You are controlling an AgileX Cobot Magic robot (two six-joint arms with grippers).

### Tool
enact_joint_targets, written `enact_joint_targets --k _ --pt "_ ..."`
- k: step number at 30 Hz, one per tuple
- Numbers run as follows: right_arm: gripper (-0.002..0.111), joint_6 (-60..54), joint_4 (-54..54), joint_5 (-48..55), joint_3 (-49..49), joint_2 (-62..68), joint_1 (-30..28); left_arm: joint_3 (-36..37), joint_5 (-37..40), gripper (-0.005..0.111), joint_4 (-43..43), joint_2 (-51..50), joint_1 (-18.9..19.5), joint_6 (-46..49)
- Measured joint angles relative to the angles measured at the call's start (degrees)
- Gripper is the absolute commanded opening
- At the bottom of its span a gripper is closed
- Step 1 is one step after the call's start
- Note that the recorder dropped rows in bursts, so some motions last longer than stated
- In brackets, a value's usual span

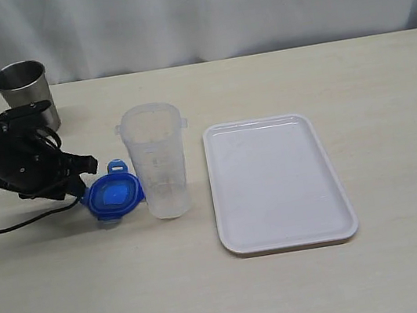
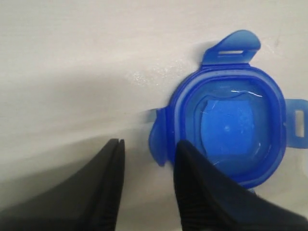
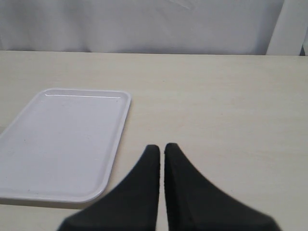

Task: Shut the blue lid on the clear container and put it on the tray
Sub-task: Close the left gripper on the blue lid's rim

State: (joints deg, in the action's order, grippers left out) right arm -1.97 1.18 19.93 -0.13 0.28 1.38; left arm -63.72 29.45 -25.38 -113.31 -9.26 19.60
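Black fingers (image 2: 108, 192) of the left end effector (image 2: 150, 142) fill the near edge of the left wrist view, spread part way with a clear gap between them, pinching nothing. One finger overlaps the rim of the blue lid (image 2: 231, 130), the other sits off the lid over bare surface (image 2: 72, 72). Lid's side flap (image 2: 157, 139) lies in the gap between the tips; can't tell if either finger touches the lid. Lid lies flat on the surface, raised ring around a sunken middle facing up, snap flaps sticking out at the edges, one with a slot in it.

Exterior view: lid sits low at the left of the clear container (image 1: 158, 164), just beside its foot; touching or not, can't tell. Container stands upright on the surface with its top open, faint printed marks on the side. It stands between the lid and the tray (image 1: 290, 243), near the tray's left long edge but apart from it, not on the tray. Tray is white, flat, low rim, right of centre.

Steel cup (image 1: 23, 90) stands at back left behind the left arm. Black cable (image 1: 5, 227) trails from that arm across the surface. White curtain (image 1: 208, 5) hangs behind.

Right end effector (image 3: 161, 147): fingers pressed together, only a thin slit, gripping nothing, over bare surface with a tray corner near it in the right wrist view
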Motion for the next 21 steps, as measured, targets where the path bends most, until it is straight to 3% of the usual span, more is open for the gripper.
enact_joint_targets --k 9,21 --pt "0.004 0.0 0.0 0.0 0.0 0.0 0.0 0.0 -1.0 0.039 -3.3 -3.1 0.0 6.7" --pt "0.004 0.0 0.0 0.0 0.0 0.0 0.0 0.0 -3.3 0.039 -5.4 -3.1 0.0 7.5"
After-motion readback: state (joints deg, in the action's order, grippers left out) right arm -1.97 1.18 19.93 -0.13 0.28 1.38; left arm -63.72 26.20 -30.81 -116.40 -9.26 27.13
